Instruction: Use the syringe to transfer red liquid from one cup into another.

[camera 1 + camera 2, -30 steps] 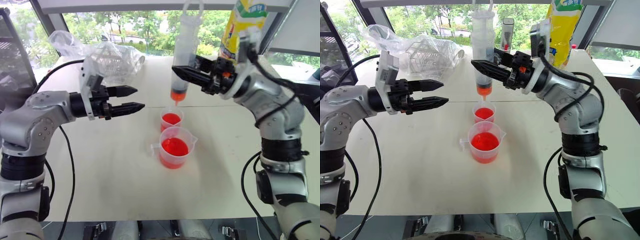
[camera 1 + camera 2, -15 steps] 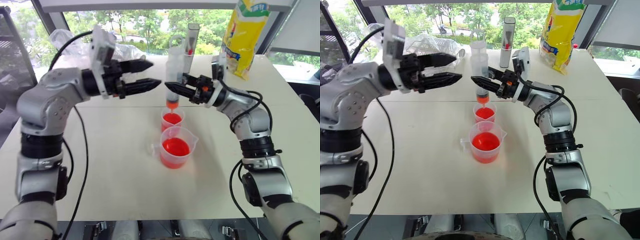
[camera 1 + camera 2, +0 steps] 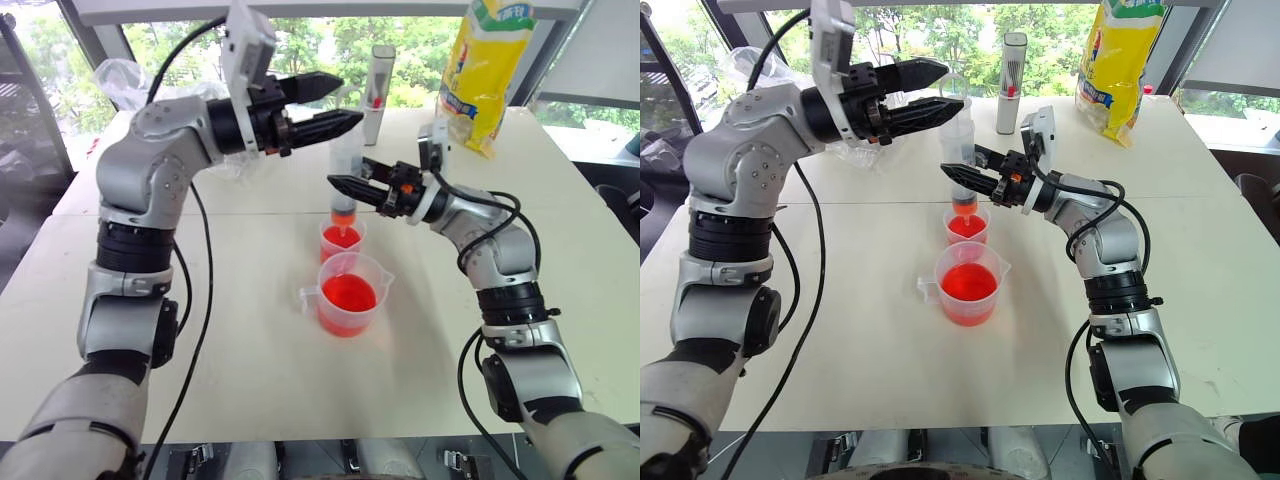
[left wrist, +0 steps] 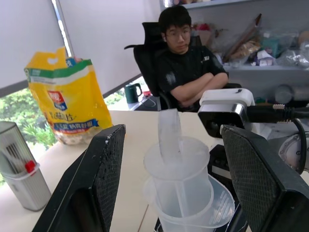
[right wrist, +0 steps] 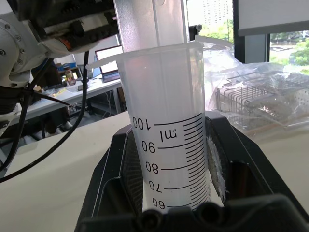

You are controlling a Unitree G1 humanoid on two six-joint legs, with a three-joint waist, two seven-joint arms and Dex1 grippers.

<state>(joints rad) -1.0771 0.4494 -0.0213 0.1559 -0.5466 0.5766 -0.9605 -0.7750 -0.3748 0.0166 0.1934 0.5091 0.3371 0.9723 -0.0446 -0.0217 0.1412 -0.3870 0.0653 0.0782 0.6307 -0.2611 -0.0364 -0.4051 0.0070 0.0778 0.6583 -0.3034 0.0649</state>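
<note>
Your left gripper (image 3: 325,104) hangs open at the plunger top of the syringe (image 3: 345,178), a finger on either side. The syringe stands upright, tip just over the smaller cup (image 3: 342,241). Your right gripper (image 3: 345,186) is clamped on its barrel. Press straight down.

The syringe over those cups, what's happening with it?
The right claw holds the syringe upright by its barrel, red tip over the smaller cup, which already holds red liquid. The left claw hovers open at the plunger's top. The larger cup, also red, stands just in front.
</note>
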